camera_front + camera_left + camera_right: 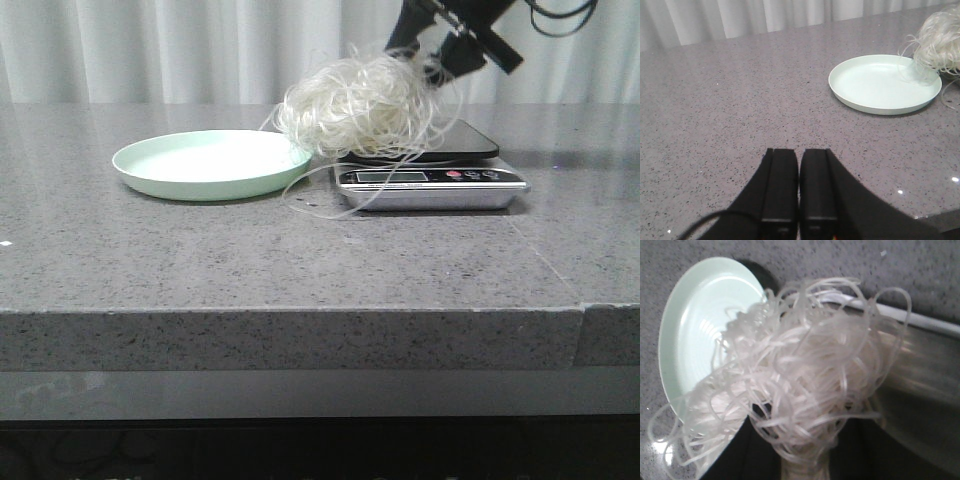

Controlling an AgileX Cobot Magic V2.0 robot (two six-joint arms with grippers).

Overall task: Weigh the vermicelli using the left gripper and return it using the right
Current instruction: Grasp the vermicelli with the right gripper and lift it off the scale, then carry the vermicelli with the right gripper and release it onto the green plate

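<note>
Three cams, one shared plate

Front cam sits low, facing the curtain; both wrist cams also catch the round pale-green plastic plate (205,165) (885,82) (700,335), right one much closer.

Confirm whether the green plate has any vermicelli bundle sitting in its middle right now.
No. The plate shows a bare middle; the vermicelli bundle sits over the scale, with only loose strands reaching the plate's rim.

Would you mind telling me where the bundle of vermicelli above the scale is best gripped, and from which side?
Grip the vermicelli at the narrow gathered end on the tangle's upper right, coming in from the right. It is a loose, springy mound held just above the scale, with stray loops trailing over the plate; a pinch on an outer strand would probably just pull loops free. The right gripper is at that upper right side already.
</note>
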